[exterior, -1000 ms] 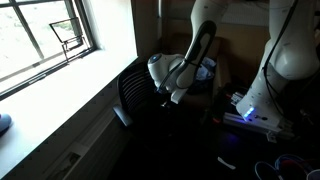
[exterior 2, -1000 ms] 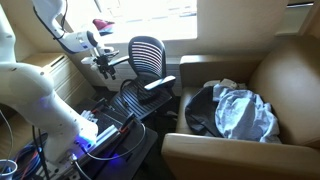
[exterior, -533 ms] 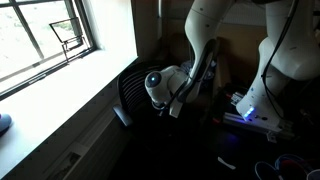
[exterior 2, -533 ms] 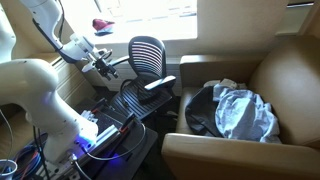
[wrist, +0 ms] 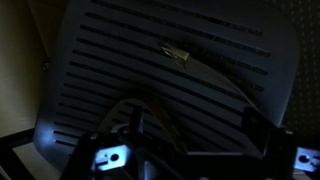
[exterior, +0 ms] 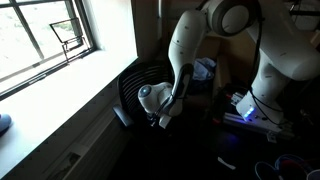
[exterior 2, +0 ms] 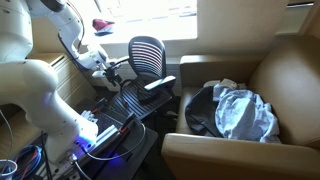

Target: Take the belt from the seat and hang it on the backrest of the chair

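While wide open, tool (exterior 2: 107,70) beside edge of seat (exterior 2: 138,100), clear of belt (wrist: 215,68)

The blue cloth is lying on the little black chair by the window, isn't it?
Not quite. The blue cloth is lying on the big brown armchair, not on the little black chair by the window. An exterior view shows it.

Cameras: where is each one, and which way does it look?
Exterior view: by the window wall, looking along it at the chair; arm and claw show.
Exterior view: in the room, facing the window, chair and armchair; arm and claw show.
Wrist view: over the chair's ribs and belt; open claw's tips show.
All share chair and claw.
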Tool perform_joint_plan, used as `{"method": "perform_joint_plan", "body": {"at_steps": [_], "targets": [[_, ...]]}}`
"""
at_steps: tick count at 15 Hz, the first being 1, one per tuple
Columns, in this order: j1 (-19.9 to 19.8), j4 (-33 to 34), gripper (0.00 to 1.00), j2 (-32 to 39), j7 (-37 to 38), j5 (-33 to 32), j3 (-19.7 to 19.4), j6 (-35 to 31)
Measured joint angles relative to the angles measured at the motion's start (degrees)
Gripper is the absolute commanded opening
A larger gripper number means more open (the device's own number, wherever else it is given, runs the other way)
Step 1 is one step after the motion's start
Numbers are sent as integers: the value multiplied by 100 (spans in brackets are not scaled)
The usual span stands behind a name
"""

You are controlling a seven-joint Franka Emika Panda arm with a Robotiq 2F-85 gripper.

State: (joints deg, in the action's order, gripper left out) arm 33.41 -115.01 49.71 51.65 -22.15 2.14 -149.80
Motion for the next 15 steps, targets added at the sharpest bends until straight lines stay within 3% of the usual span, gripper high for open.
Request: {"method": "perform_joint_plan", "body": {"at_steps": [4,11,15], "targets": [[170,19,100,-5,44,33,-77,-17],[790,-167,100,336,-1052,-272,-851,-2188],[975,183,100,815,-2378,187,-818,-2907]]}}
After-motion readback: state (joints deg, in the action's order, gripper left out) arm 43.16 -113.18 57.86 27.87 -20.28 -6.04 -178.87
